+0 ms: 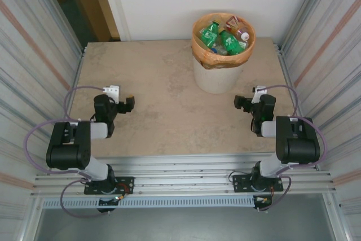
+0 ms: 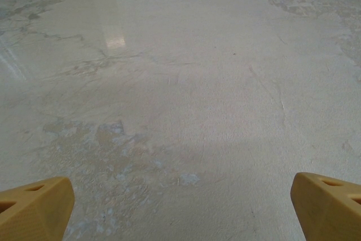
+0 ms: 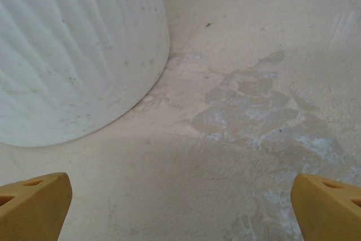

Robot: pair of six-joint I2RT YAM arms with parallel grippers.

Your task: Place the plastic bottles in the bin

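Observation:
The bin (image 1: pixel 217 77) is round and cream-white, with an orange bag folded over its rim, and stands at the back right of the table. Several plastic bottles (image 1: pixel 229 42) lie inside it, green ones and an orange-brown one (image 1: pixel 237 26). My left gripper (image 1: pixel 126 104) hangs low over bare table at the left, open with nothing between its fingers (image 2: pixel 34 207). My right gripper (image 1: pixel 242 104) sits just in front and to the right of the bin, also open and holding nothing. The bin's ribbed white wall (image 3: pixel 73 43) rises close ahead on the left in the right wrist view.
The beige stone-look table (image 1: pixel 163 83) is walled by corrugated metal panels (image 1: pixel 34 55) on the left and right, with a white wall behind. A metal rail (image 1: pixel 186 170) carrying both arm bases runs along the near edge.

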